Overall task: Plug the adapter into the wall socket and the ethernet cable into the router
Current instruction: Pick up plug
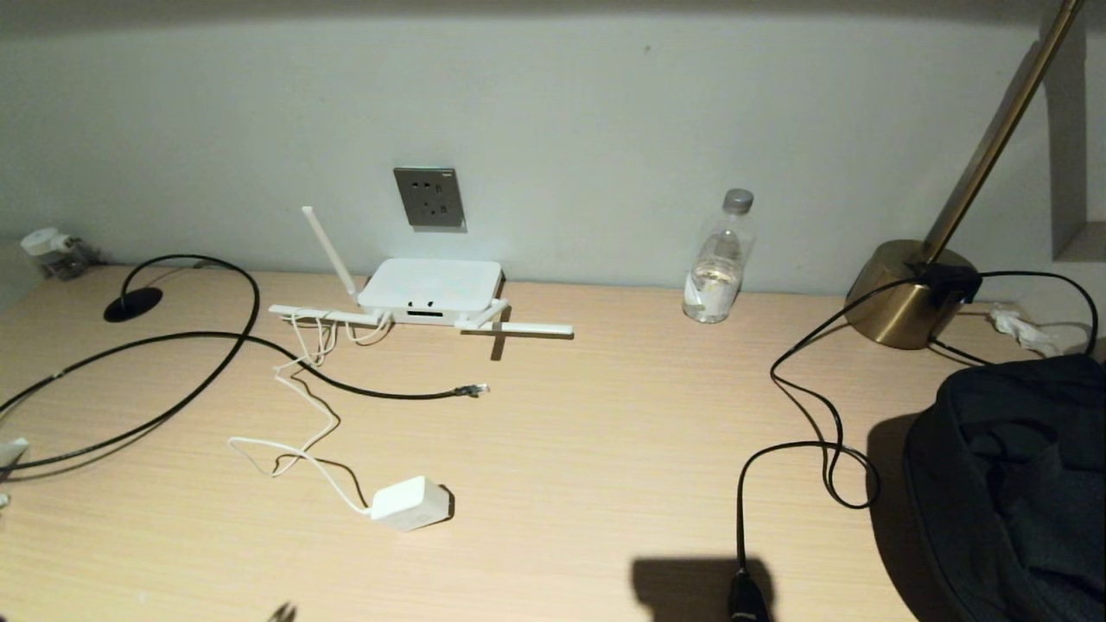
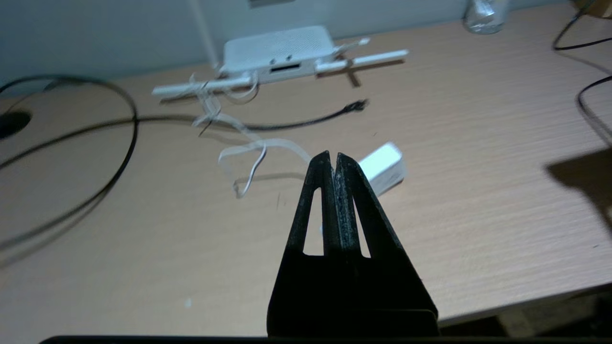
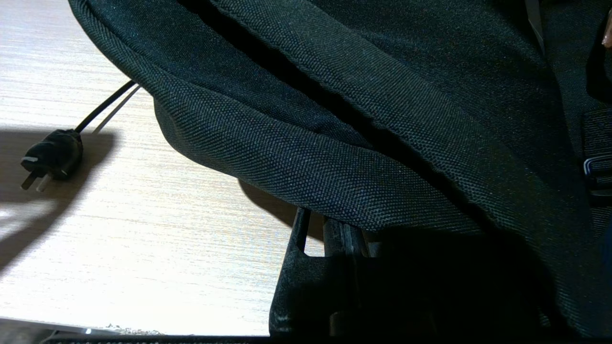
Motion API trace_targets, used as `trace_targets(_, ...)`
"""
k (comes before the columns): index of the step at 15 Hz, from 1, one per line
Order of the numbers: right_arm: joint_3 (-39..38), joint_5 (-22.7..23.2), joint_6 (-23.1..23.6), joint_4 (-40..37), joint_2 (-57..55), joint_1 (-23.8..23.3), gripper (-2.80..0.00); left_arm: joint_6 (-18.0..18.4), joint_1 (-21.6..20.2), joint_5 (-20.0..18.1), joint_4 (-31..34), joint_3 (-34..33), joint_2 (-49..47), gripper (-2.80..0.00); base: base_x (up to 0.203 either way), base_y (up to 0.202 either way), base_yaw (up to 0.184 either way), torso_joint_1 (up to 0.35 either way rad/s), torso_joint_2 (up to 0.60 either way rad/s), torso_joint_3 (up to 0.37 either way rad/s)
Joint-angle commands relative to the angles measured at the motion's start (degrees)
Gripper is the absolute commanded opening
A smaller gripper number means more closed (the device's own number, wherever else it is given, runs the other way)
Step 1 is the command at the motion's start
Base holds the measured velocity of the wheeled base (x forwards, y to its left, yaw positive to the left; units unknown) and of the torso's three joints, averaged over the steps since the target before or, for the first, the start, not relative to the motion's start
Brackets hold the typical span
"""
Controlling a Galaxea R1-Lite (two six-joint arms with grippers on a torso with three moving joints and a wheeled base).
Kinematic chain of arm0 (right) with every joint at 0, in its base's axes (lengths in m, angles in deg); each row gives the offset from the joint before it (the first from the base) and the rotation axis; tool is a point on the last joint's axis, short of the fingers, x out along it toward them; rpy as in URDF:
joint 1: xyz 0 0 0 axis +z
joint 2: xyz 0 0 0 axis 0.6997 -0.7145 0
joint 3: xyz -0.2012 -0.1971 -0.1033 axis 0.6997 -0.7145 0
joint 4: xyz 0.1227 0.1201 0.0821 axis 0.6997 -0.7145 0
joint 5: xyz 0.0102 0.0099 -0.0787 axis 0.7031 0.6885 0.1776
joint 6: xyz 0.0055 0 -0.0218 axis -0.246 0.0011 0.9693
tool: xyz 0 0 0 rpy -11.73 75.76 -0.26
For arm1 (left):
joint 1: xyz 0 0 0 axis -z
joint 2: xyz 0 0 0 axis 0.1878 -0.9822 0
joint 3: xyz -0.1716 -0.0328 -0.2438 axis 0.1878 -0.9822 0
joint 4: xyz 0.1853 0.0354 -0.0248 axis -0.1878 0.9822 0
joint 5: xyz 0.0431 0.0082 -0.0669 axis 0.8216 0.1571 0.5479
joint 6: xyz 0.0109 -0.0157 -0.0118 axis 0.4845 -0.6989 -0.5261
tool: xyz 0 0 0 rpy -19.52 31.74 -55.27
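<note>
Table [image 1: 605,449] — router [image 1: 429,289] at the back, below the wall socket [image 1: 429,198]; ethernet cable [image 1: 173,363] end just before it; adapter [image 1: 410,503] nearer the front; water bottle [image 1: 719,259], lamp [image 1: 907,289] and bag [image 1: 1011,484] to the right.

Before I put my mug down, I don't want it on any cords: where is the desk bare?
Bare wood lies mid-desk between the adapter and the lamp cord, in front of the water bottle. The left side is crowded: ethernet cable, white cord, router. The black bag fills the right.
</note>
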Motion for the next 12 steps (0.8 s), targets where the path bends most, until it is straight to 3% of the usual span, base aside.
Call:
trace_targets(1, 0.0, 0.0, 0.0, 0.0, 0.0, 0.0, -2.8, 1.2, 0.6, -3.1, -0.7, 5.9, -16.2, -2.8, 0.0, 0.0, 0.0, 0.0, 0.0, 0.0)
trace_targets(2, 0.0, 0.0, 0.0, 0.0, 0.0, 0.0, -2.8, 3.0, 0.9, -7.0, -1.1, 8.3, -22.1, -2.8, 0.0, 0.0, 0.0, 0.0, 0.0, 0.0)
trace_targets(3, 0.0, 0.0, 0.0, 0.0, 0.0, 0.0, -2.8, 5.8, 1.3, -11.2, -1.0, 9.8, -27.0, 0.0, 0.0, 0.0, 0.0, 0.0, 0.0, 0.0)
trace_targets(4, 0.0, 0.0, 0.0, 0.0, 0.0, 0.0, -2.8, 10.4, 1.5, -15.8, -0.5, 10.9, -32.0, 0.0, 0.0, 0.0, 0.0, 0.0, 0.0, 0.0)
trace_targets(7, 0.0, 0.0, 0.0, 0.0, 0.0, 0.0, -2.8, 30.0, 3.8, -27.6, 3.8, 15.1, -45.7, 0.0, 0.0, 0.0, 0.0, 0.0, 0.0, 0.0)
trace_targets(10, 0.0, 0.0, 0.0, 0.0, 0.0, 0.1, -2.8, 42.0, 12.7, -31.3, 14.2, 21.5, -51.7, 0.0, 0.0, 0.0, 0.0, 0.0, 0.0, 0.0)
trace_targets(12, 0.0, 0.0, 0.0, 0.0, 0.0, 0.0, -2.8, 51.1, 13.4, -31.7, 16.4, 21.6, -56.0, 0.0, 0.0, 0.0, 0.0, 0.0, 0.0, 0.0)
